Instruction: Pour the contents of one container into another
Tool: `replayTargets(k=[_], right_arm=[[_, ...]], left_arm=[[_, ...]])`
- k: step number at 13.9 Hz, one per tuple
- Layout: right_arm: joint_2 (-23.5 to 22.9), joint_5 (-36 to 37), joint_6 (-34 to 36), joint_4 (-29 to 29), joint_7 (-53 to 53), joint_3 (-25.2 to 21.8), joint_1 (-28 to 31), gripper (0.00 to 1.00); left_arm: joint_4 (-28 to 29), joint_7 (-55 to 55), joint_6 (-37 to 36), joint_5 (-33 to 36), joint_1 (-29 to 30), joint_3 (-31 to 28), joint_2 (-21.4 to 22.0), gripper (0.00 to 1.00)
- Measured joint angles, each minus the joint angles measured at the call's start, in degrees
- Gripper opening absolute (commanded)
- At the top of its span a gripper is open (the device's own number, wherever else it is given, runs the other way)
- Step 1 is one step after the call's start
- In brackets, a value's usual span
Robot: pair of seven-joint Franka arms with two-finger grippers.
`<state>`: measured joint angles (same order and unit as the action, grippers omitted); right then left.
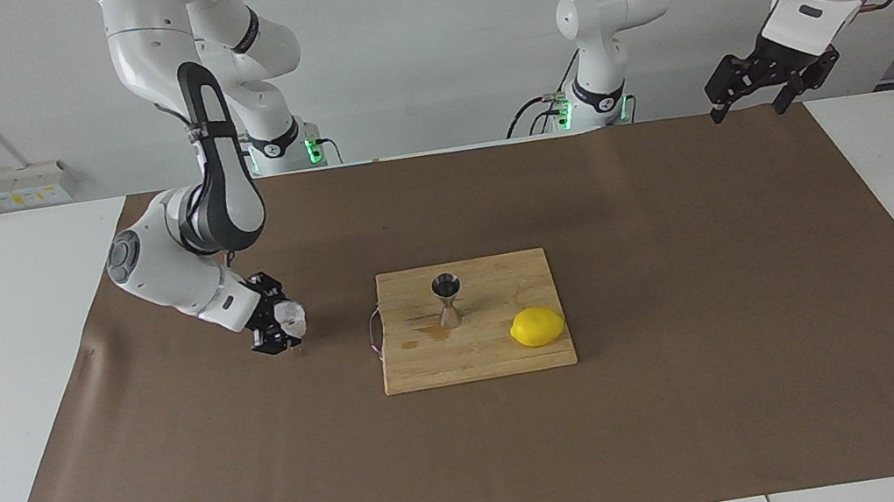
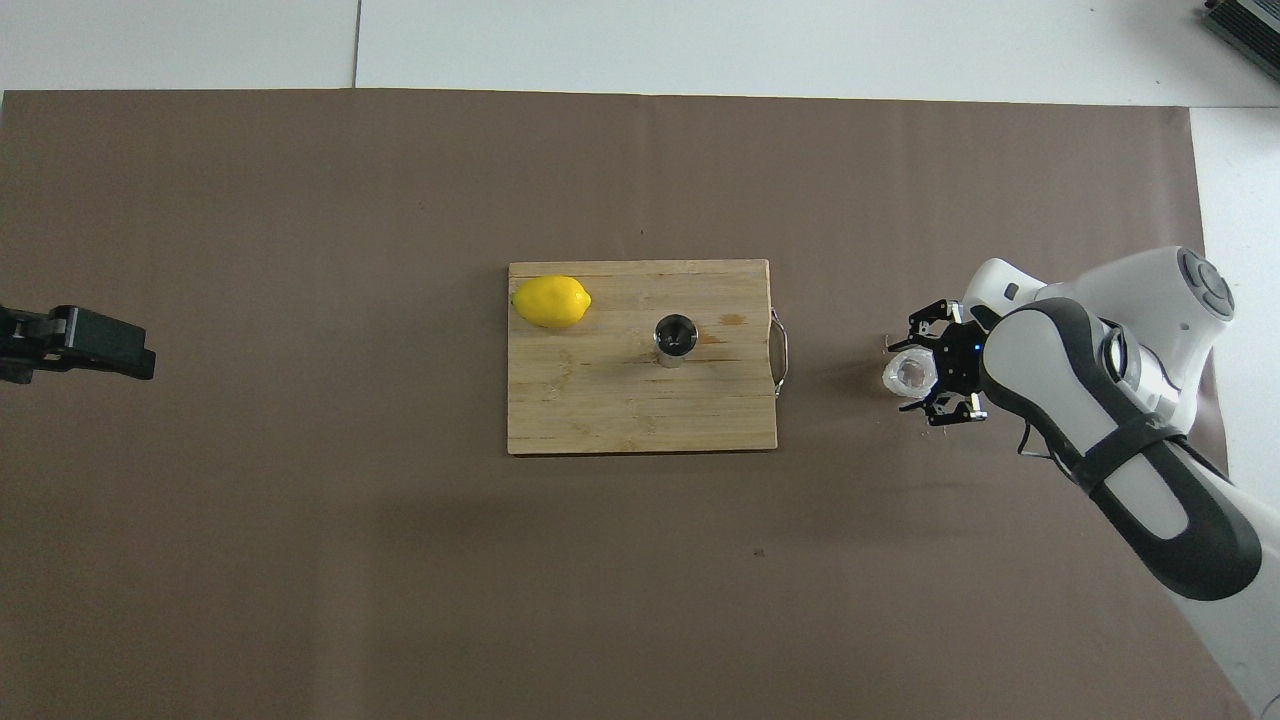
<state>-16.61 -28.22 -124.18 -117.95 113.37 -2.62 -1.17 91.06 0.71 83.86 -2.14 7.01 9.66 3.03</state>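
Note:
The clear faceted glass cup (image 1: 293,316) sits between the jaws of my right gripper (image 1: 280,320), low at the brown paper, beside the wooden board toward the right arm's end. I cannot tell whether the cup rests on the paper or is held just above it. The cup (image 2: 908,372) and the right gripper (image 2: 925,370) also show in the overhead view. The steel hourglass jigger (image 1: 447,300) stands upright in the middle of the board (image 1: 429,364); it also shows in the overhead view (image 2: 675,340). My left gripper (image 1: 747,109) waits open and empty, raised at the left arm's end.
A yellow lemon (image 1: 537,327) lies on the board's corner farthest from the robots, toward the left arm's end. A wet stain marks the board beside the jigger. The board has a wire handle (image 2: 780,350) on the side toward the cup. Brown paper (image 1: 698,390) covers the table.

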Motion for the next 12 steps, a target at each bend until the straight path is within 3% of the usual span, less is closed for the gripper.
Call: replayTargets(k=[4,8,12], right_arm=[[1.1,0.0,1.3,0.0,-0.5,-0.2,1.5,1.00],[6.2,1.0,5.8,0.3,-3.9,-0.5,6.4,1.00],[10.1,5.2,8.7,3.5,-17.6,-0.4,7.5,1.00]], left_arm=[[0.0,0.0,0.0,0.0,0.0,0.0,0.0,1.00],[0.0,0.0,0.0,0.0,0.0,0.0,0.0,1.00],[0.0,0.0,0.0,0.0,0.0,0.0,0.0,1.00]])
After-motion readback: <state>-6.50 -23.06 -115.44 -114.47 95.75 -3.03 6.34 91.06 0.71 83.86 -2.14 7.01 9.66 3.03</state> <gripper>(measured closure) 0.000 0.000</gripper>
